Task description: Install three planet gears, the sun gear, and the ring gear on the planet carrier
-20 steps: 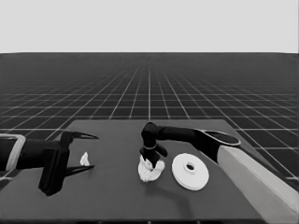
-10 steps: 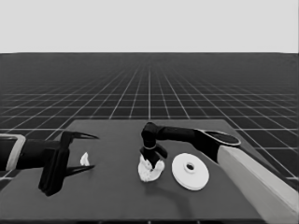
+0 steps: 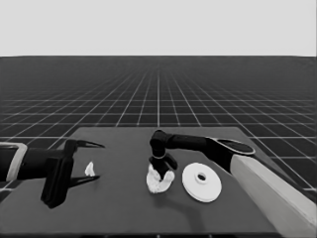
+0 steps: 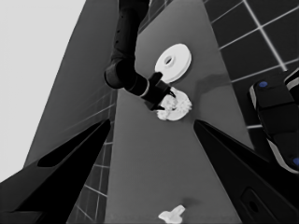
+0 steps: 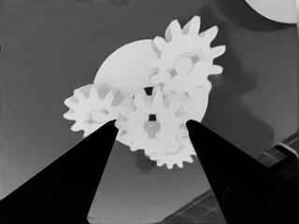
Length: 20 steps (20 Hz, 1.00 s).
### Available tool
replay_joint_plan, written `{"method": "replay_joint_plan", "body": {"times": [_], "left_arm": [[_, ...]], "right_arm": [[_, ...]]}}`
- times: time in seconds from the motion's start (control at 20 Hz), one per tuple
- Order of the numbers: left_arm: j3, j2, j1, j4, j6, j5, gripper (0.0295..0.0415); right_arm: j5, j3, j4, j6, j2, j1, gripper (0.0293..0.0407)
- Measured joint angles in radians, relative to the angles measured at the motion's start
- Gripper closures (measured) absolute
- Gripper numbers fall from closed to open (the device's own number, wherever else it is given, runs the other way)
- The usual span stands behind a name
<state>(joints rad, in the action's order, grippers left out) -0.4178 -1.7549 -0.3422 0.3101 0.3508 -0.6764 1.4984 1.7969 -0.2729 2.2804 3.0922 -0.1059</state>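
dark table (image 3: pixel 119 208), dark gridded floor (image 3: pixel 158 94), pale blank band above horizon.

The right gripper (image 3: pixel 162 167) sits over the gear cluster (image 3: pixel 159 180), just beside the larger round part (image 3: pixel 201 182).

White parts on a dark table (image 3: pixel 119 208), black grippers.
The planet gears (image 5: pixel 184 63), smaller round part (image 5: pixel 122 70), larger round part (image 3: pixel 201 182) and thin white piece (image 3: pixel 89 169) are plain white; the right gripper (image 3: pixel 163 168) and left gripper (image 3: pixel 91 161) are black; the arm (image 3: pixel 277 193) turns pale grey; the floor (image 3: pixel 158 94) bears a pale grid.
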Motion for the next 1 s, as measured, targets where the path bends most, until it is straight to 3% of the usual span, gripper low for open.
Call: {"method": "replay_joint_plan", "body": {"times": [0.3,0.4,0.45,0.8,0.85,0.9,1.0], "left_arm": [[0.000,0.000,0.000,0.000,0.000,0.000,0.0326],[0.000,0.000,0.000,0.000,0.000,0.000,0.0326],[0.000,0.000,0.000,0.000,0.000,0.000,0.0326],[0.000,0.000,0.000,0.000,0.000,0.000,0.0326],[0.000,0.000,0.000,0.000,0.000,0.000,0.0326],[0.000,0.000,0.000,0.000,0.000,0.000,0.0326],[0.000,0.000,0.000,0.000,0.000,0.000,0.0326]], "right_arm": [[0.000,0.000,0.000,0.063,0.000,0.000,0.0391],[0.000,0.000,0.000,0.073,0.000,0.000,0.0331],[0.000,0.000,0.000,0.075,0.000,0.000,0.0320],[0.000,0.000,0.000,0.078,0.000,0.000,0.0315],[0.027,-0.039,0.042,-0.315,-0.009,0.049,0.0307],[0.037,-0.057,0.069,-0.562,-0.012,0.087,0.0309],[0.040,-0.069,0.098,-0.798,-0.015,0.121,0.0314]]}}
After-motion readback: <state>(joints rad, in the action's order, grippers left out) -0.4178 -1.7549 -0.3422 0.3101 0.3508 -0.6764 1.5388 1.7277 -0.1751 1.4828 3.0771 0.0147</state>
